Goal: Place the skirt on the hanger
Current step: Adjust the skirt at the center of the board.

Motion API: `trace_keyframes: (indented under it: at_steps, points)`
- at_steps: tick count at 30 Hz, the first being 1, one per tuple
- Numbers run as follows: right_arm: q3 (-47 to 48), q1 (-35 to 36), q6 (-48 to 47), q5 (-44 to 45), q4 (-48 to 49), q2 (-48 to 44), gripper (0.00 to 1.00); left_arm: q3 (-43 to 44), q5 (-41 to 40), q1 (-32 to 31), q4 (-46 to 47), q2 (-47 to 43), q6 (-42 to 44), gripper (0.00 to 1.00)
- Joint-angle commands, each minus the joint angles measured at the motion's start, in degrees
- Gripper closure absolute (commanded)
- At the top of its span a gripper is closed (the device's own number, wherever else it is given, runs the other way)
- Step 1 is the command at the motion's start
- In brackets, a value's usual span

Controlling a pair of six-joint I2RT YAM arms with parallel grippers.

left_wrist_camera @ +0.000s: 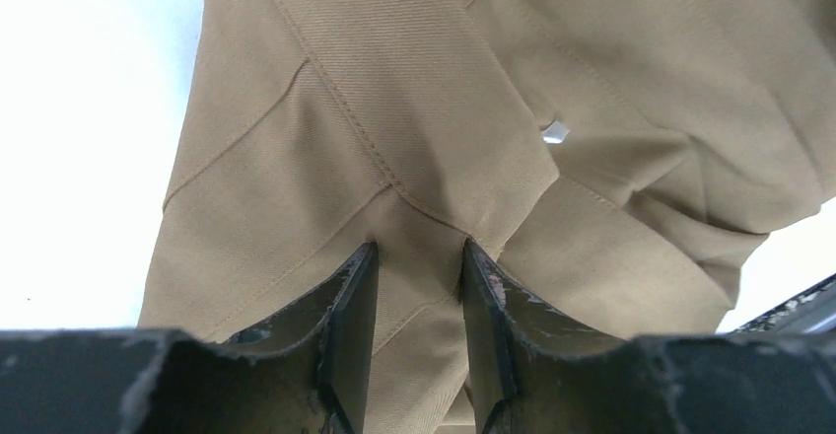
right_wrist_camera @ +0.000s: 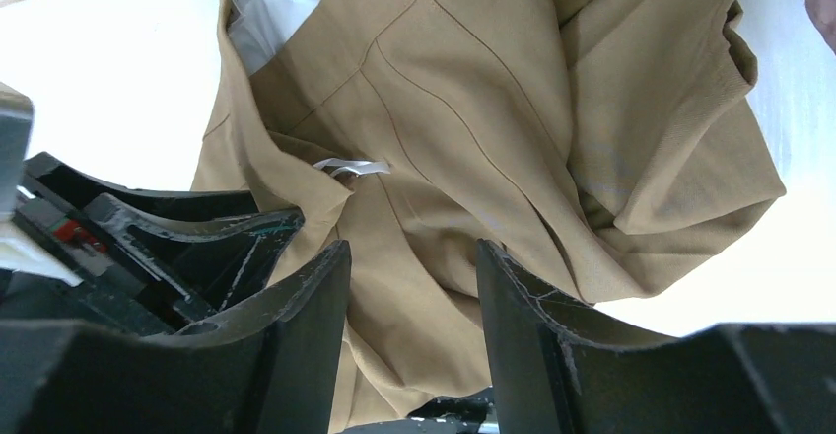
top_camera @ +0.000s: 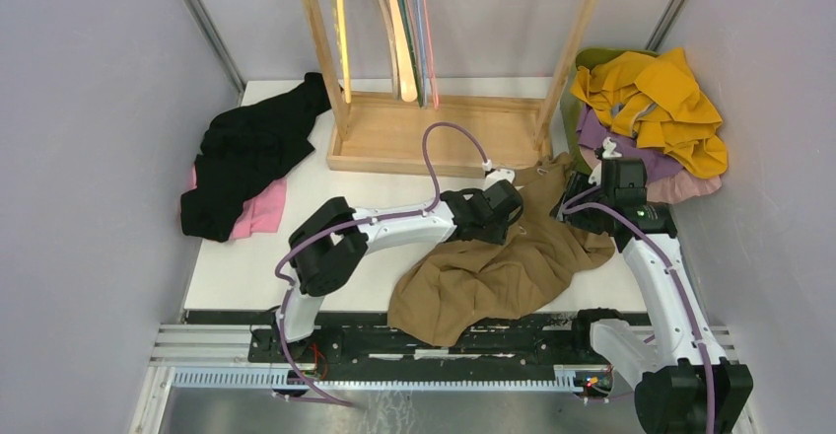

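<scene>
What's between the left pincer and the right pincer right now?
Only the tan skirt: its cloth lies loosely on the table between the left pincer and the right pincer. The top external view shows it.

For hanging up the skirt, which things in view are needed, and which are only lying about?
For the job: tan skirt; hangers; wooden rack.

Lying about: black garment; pink garment; yellow garment; purple garment.
</scene>
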Motion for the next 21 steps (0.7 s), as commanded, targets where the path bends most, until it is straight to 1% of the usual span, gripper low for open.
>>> trace_keyframes:
  at_steps: [1,3,7,9,12,17,21]
  points:
    - [0.3,-0.4,-0.8,-1.5,2.7,-0.4,0.45,-3.6,-0.8,0.1,2.0,-3.0,-2.0,0.55]
    - [0.0,-0.3,-0.8,-1.6,2.7,-0.6,0.45,-7.1,-0.8,0.1,4.1,-4.9,-2.4,0.57]
    - [-0.1,-0.4,-0.8,-2.2,2.7,-0.8,0.45,-10.5,-4.1,0.3,4.9,-6.9,-2.6,0.79]
    - [0.0,-0.4,-0.8,-2.8,2.6,-0.9,0.45,-12.5,-5.8,0.7,4.6,-8.3,-2.8,0.84]
    - [0.3,-0.3,-0.9,-3.2,2.1,-1.0,0.45,-16.4,-7.0,2.0,5.1,-12.3,-3.1,0.84]
    - [0.3,-0.3,-1.0,-5.7,2.2,-0.2,0.45,-23.3,-6.7,5.9,6.5,-19.2,-1.8,0.84]
    - [-0.6,-0.4,-0.7,-7.9,3.6,0.7,0.46,-28.9,-2.8,10.5,9.2,-24.6,-0.1,0.82]
